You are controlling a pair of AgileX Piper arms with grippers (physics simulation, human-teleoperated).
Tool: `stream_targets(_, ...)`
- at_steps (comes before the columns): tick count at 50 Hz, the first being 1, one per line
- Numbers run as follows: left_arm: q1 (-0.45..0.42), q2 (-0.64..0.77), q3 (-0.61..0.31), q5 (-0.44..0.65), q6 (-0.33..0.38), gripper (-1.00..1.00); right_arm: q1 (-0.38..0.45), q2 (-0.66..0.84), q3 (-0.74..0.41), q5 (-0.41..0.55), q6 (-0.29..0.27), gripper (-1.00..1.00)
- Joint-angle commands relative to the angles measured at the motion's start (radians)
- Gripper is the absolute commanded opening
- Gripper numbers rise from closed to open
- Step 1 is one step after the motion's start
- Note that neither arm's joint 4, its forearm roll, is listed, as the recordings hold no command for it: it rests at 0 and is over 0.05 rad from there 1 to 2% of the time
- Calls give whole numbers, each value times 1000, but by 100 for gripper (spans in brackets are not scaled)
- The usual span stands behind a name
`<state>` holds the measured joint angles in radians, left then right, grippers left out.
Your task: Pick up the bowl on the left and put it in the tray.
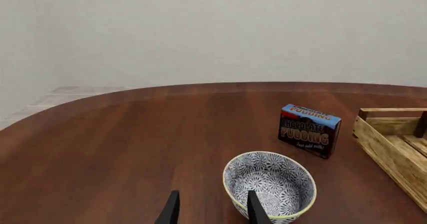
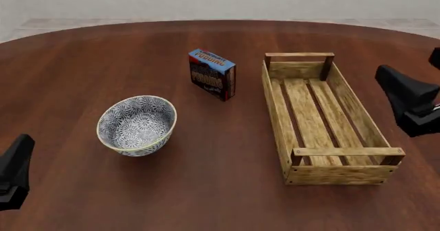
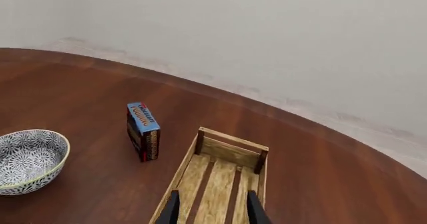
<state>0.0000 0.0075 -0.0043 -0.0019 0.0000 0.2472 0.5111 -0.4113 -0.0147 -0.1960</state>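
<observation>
The blue-and-white floral bowl [image 2: 137, 125] stands upright on the left half of the table, with nothing in it. The light-wood tray [image 2: 277, 112] lies lengthwise on the right half and holds nothing. My left gripper [image 1: 213, 211] is open, its fingers apart just short of the bowl [image 1: 270, 186] and slightly to one side; in the front view its dark body [image 2: 14, 171] sits at the lower left edge. My right gripper [image 3: 211, 210] is open too, hovering above the near end of the tray [image 3: 230, 153].
A blue chocolate pudding box [image 2: 212, 73] stands upright between the bowl and the tray, farther back. The round dark-wood table [image 2: 206, 190] ends at a pale wall behind. The right arm's dark body [image 2: 409, 99] hangs beside the tray's right wall.
</observation>
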Motion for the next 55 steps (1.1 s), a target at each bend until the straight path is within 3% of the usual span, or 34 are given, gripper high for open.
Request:
stream_targets(1, 0, 0, 0, 0, 0, 100, 132, 136, -162, 85, 33, 100)
stream_targets(3, 0, 0, 0, 0, 0, 100, 190, 150, -197, 112, 70, 100)
stream_targets(9, 0, 0, 0, 0, 0, 100, 205, 165, -251, 149, 47, 100)
stream_targets(12, 0, 0, 0, 0, 0, 100, 244, 188, -290, 173, 67, 100)
stream_targets(14, 0, 0, 0, 0, 0, 100, 307, 226, -313, 183, 139, 100)
stream_targets(16, 0, 0, 0, 0, 0, 100, 309, 229, -314, 181, 141, 100)
stream_targets(17, 0, 0, 0, 0, 0, 100, 344, 245, -319, 181, 179, 100)
stream_targets(43, 0, 0, 0, 0, 0, 100, 514, 423, -488, 244, 152, 100)
stream_targets(55, 0, 0, 0, 0, 0, 100, 582, 516, -554, 246, 183, 100)
